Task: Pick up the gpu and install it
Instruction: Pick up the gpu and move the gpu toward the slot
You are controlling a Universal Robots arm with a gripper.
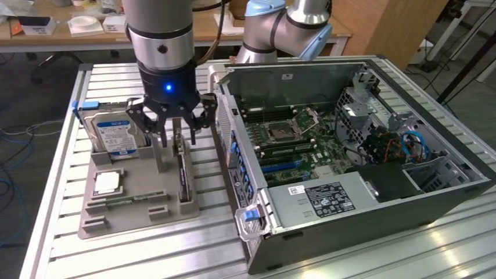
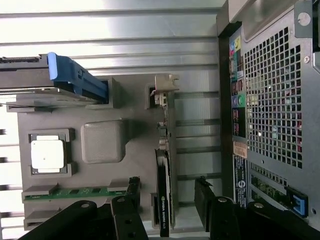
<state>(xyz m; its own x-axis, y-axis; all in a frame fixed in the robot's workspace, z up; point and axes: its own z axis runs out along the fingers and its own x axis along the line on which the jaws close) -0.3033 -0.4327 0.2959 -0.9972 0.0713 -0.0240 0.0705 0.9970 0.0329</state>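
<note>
The gpu (image 1: 184, 174) is a thin black card standing on edge in a slot of the grey holder tray (image 1: 132, 218). Its grey metal bracket (image 2: 166, 85) is at the far end from the wrist camera. My gripper (image 1: 178, 139) hangs straight above the card, open. In the wrist view the gripper (image 2: 167, 195) has one finger on each side of the gpu (image 2: 163, 195), clear of both faces, with nothing held. The open computer case (image 1: 349, 151) lies on the exterior view's right, its motherboard (image 1: 291, 136) exposed.
The tray also holds a silver hard drive (image 1: 116, 136) in a blue caddy (image 2: 75, 80), a processor chip (image 1: 107, 182) and a green memory stick (image 1: 128, 200). The case's rear panel (image 2: 270, 100) stands close beside the tray. Everything rests on a slatted metal table (image 1: 101, 256).
</note>
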